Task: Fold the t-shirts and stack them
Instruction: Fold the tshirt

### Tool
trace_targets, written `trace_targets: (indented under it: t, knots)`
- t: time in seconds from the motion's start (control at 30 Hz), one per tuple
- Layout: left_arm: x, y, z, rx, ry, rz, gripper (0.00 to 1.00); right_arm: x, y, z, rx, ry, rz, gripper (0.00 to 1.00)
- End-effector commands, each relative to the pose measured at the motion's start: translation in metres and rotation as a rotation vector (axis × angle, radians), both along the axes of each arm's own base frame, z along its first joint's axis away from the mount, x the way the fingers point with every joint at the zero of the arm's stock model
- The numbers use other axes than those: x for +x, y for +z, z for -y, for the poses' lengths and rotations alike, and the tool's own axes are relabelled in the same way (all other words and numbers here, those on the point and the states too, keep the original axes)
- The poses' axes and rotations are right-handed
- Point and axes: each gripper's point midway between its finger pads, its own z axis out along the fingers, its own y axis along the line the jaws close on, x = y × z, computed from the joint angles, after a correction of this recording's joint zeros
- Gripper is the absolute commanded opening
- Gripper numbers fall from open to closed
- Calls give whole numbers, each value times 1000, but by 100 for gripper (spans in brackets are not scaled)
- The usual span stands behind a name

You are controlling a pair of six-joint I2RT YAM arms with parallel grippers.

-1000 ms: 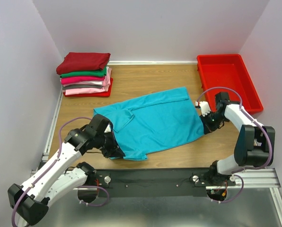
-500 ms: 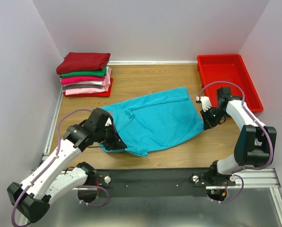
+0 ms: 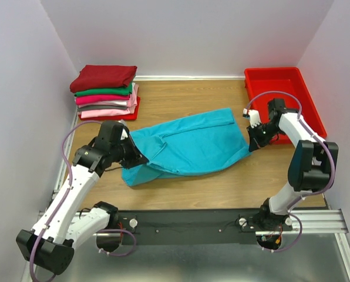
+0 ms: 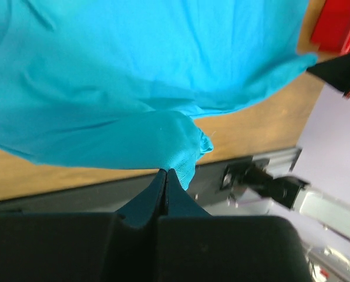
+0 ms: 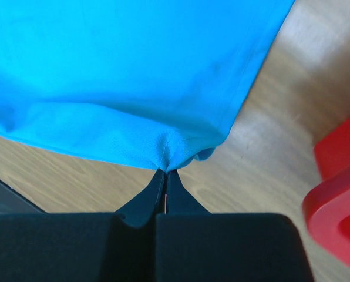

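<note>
Cloth is pinched in both grippers: the teal t-shirt [image 3: 187, 147] lies spread across the middle of the wooden table [image 3: 181, 100], and each arm has a corner of it. The left gripper [image 3: 134, 160] is closed tight on the shirt's near-left end; in the left wrist view its black fingers [image 4: 145, 202] meet with no gap, and a small bunch of teal fabric is nipped right at their tips. From there the cloth hangs in a rounded, doubled-over fold, so the left part of the shirt looks rumpled rather than flat. The right gripper [image 3: 251, 147] is likewise clamped on the shirt's right-hand corner (the right wrist view shows the hem gathered into a little pucker at the fingertips), close to the tabletop and near the red bin [image 3: 283, 97], which sits at the far right corner. At the far left corner rests the stack of folded t-shirts [image 3: 104, 91], dark red on top, then green, magenta and light pink layers, well apart from the teal one.
</note>
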Motion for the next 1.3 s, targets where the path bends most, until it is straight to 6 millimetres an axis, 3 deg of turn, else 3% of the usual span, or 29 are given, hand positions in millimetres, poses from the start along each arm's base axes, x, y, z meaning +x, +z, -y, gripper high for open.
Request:
trace_targets:
  t: [0.0,0.37,0.6,0.73,0.93,1.27]
  knots:
    - [34,25,-6,23,26,161,0,13,6,-13,92,-25,-10,1]
    - [66,38,4,-64,87,248,0,55,7,-24,181,-65,-14,1]
    - [81,25,1,-38,118,245,0,73,8,-24,195,-96,1,0]
    - [84,11,-10,12,138,232,0,77,6,-22,179,-109,6,0]
    - [94,6,-31,52,173,247,0,81,4,-20,170,-119,12,0]
    - [110,-1,-28,70,133,243,0,85,3,-21,183,-130,12,0]
